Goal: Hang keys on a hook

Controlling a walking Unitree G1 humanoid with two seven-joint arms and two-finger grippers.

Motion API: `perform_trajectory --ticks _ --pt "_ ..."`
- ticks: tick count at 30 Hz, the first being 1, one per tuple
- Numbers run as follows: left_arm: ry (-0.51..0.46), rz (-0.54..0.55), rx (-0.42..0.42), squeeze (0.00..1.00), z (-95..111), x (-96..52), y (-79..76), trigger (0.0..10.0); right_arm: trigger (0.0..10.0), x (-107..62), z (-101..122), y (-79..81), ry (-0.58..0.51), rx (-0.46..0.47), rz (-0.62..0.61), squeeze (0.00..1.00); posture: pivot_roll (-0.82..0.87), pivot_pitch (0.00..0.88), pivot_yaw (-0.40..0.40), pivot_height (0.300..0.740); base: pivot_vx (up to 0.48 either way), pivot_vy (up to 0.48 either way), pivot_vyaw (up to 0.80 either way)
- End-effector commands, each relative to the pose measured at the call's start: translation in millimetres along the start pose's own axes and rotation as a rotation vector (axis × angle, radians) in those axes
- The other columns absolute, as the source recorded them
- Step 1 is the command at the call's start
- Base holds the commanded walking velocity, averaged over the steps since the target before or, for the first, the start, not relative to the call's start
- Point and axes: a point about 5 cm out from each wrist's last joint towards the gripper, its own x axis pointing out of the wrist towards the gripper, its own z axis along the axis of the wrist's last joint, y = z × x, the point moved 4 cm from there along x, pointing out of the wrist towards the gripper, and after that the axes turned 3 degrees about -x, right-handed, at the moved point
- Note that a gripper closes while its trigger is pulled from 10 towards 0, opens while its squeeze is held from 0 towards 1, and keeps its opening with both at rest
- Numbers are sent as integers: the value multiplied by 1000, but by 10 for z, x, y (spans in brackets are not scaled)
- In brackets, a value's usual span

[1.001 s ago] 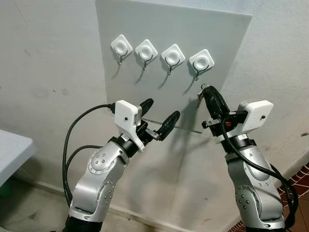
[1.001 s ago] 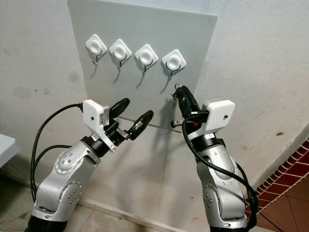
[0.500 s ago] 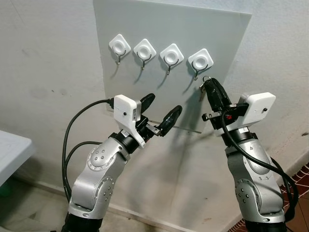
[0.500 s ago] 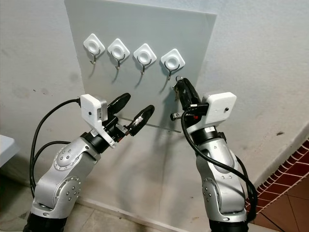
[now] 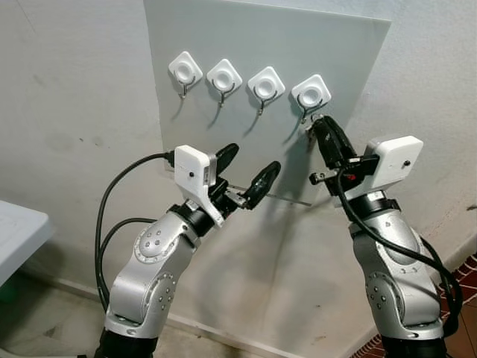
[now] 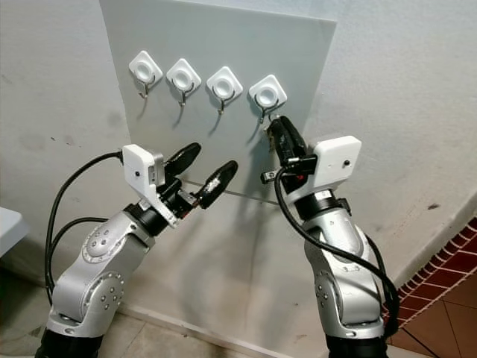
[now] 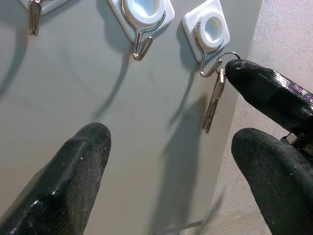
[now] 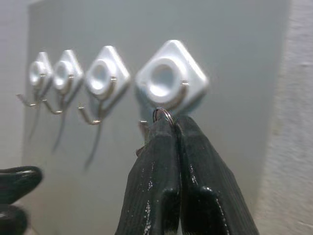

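Four white diamond-shaped hooks sit in a row on a grey board (image 5: 261,45). My right gripper (image 5: 319,125) is raised to the rightmost hook (image 5: 311,91) and is shut on the ring of a small silver key (image 7: 213,100). The key hangs down edge-on to the board. The key ring (image 7: 229,56) touches the tip of that hook's metal prong (image 7: 208,71); I cannot tell whether it is threaded over it. In the right wrist view the ring (image 8: 163,114) pokes out above the closed fingertips (image 8: 161,134). My left gripper (image 5: 248,162) is open, lower and to the left, holding nothing.
The board leans on a pale plaster wall (image 5: 74,112). The other hooks (image 5: 226,75) carry nothing. A light table corner (image 5: 15,231) juts in at the lower left. Red floor tiles (image 5: 468,272) show at the lower right.
My right gripper has risen with the key from below the rightmost hook up to its prong. The left arm has barely shifted.
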Motion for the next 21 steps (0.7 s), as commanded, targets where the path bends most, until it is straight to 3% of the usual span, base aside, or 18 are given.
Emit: perform_trajectory --ticks 1,15,19,21 --pt "-10 -11 5 0 43 3 -33 10000 10000 8 129 39 -45 -26 27 0 -47 13 -59 740 0 0 0" --pt "-10 -8 -1 0 46 0 -27 10000 10000 18 126 65 -34 -112 56 0 -45 13 -58 740 0 0 0" --pt "-11 -4 -1 0 51 -2 -21 10000 10000 24 135 50 -27 -209 64 0 -44 16 -58 740 0 0 0" --pt "-10 -4 -3 0 50 -3 -24 10000 10000 30 132 25 -18 -318 69 0 -44 16 -58 740 0 0 0"
